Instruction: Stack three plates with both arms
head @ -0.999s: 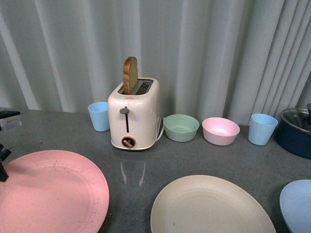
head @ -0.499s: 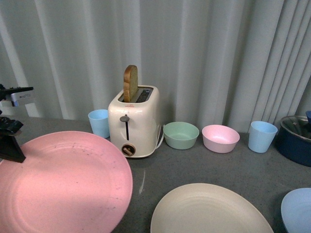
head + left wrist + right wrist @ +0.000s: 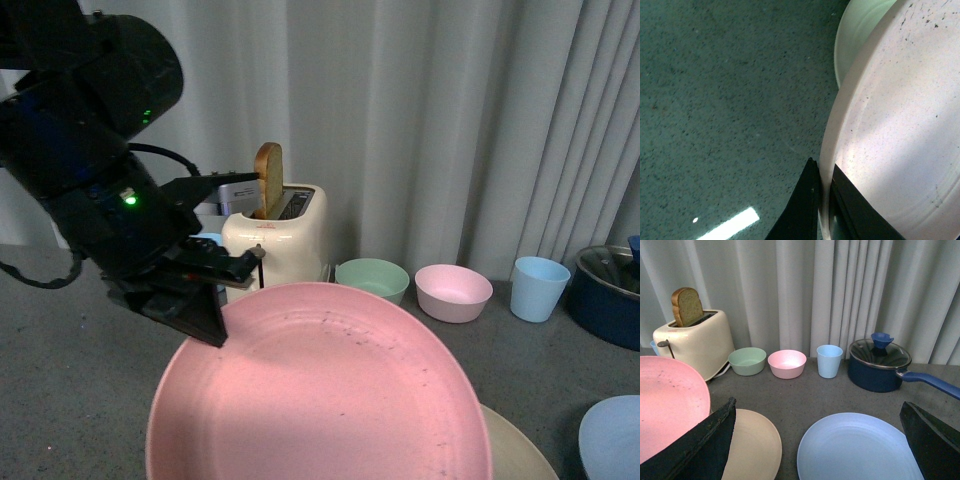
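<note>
The left gripper (image 3: pixel 212 318), clamped on the rim of the pink plate (image 3: pixel 320 395), is lifting it off the grey speckled counter (image 3: pixel 60 400) and swinging it rightward. It is now hanging partly over the cream plate (image 3: pixel 754 444), so the first stack is nearing. The right gripper (image 3: pixel 817 407) is hovering spread wide, empty, by the light blue plate (image 3: pixel 860 452). Pale curtains (image 3: pixel 450 120) are hanging behind.

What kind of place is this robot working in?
Probably a staged kitchen counter: a toaster holding a bread slice, a lidded blue saucepan, and a grey worktop backed by curtains instead of a wall.
</note>
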Robot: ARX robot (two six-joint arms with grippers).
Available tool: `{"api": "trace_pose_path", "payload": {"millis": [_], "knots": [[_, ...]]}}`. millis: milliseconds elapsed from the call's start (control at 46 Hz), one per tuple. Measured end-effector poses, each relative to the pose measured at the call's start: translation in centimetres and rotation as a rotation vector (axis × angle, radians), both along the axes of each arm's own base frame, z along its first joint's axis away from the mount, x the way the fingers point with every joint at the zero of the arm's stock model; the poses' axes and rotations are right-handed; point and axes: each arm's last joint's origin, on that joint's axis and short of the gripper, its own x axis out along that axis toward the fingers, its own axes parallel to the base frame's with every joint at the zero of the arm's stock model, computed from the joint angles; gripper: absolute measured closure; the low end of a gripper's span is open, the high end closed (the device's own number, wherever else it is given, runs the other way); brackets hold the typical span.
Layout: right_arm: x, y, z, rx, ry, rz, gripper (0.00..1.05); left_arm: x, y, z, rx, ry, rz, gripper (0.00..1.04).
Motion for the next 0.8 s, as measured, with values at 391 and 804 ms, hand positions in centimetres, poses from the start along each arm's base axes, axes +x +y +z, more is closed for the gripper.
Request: {"api": "trace_pose_path", "payload": {"millis": [391,804], "knots": [[0.0,0.0,0.0,0.000,0.000,0.000,0.07,0.9,-7.4,-2.3,0.002,0.076,-0.023,1.01],[0.0,0.0,0.0,0.000,0.000,0.000,0.07,3.8,-10.5,-4.7,0.037,0.099,-0.010,1.01]]}}
